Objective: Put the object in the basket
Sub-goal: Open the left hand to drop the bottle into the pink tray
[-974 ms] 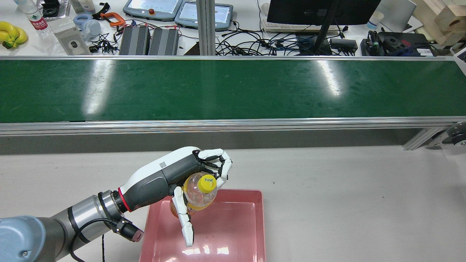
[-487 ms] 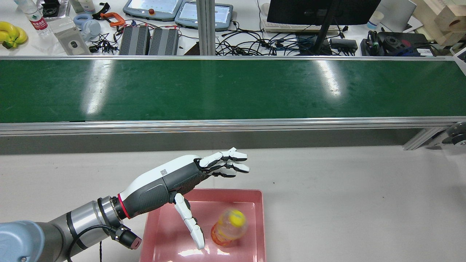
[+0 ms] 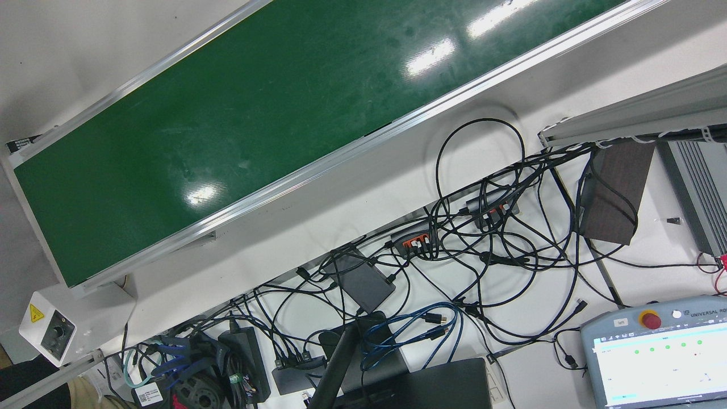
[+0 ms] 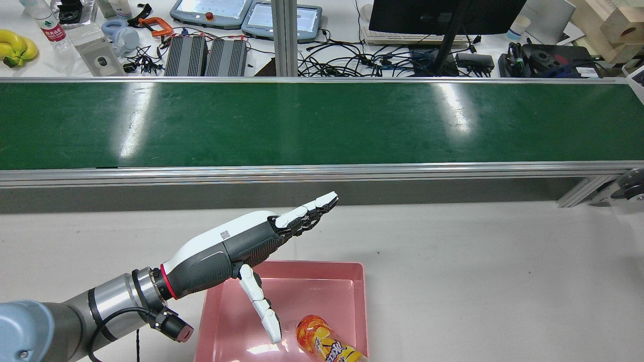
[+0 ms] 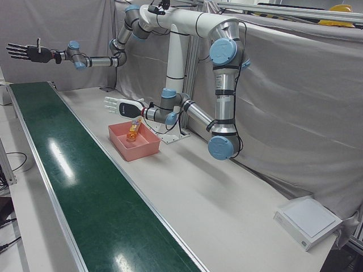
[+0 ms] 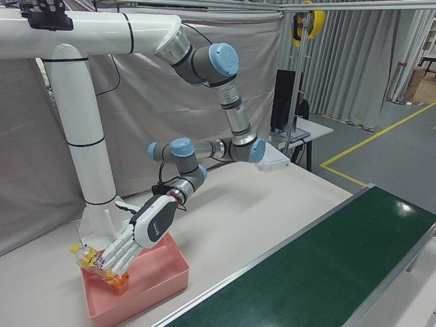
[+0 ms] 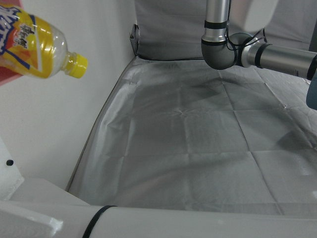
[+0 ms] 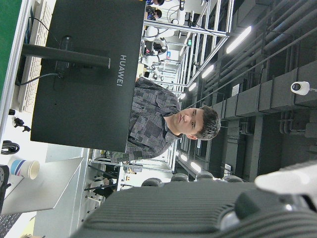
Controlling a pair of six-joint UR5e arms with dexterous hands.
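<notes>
Grey tabletop (image 4: pixel 478 281) beside green conveyor belt (image 4: pixel 322 123). Left hand (image 4: pixel 251 241) hovers splayed wide, holding nothing. Orange-labelled clear plastic bottle (image 4: pixel 327 342) lies just below its fingers inside shallow pink plastic basket (image 4: pixel 322 266), apparently released. Right hand (image 5: pixel 25 52) raised far off, fingers spread, idle.

In the rear view your bottle (image 4: pixel 329 344) runs off the bottom edge, so its cap end is cut away, and the pink basket (image 4: pixel 322 281) loses its near rim there too. In the right-front view the left hand (image 6: pixel 139 235) covers the bottle's middle. The right hand (image 5: pixel 25 52) is too small for you to judge its fingers closely.
</notes>
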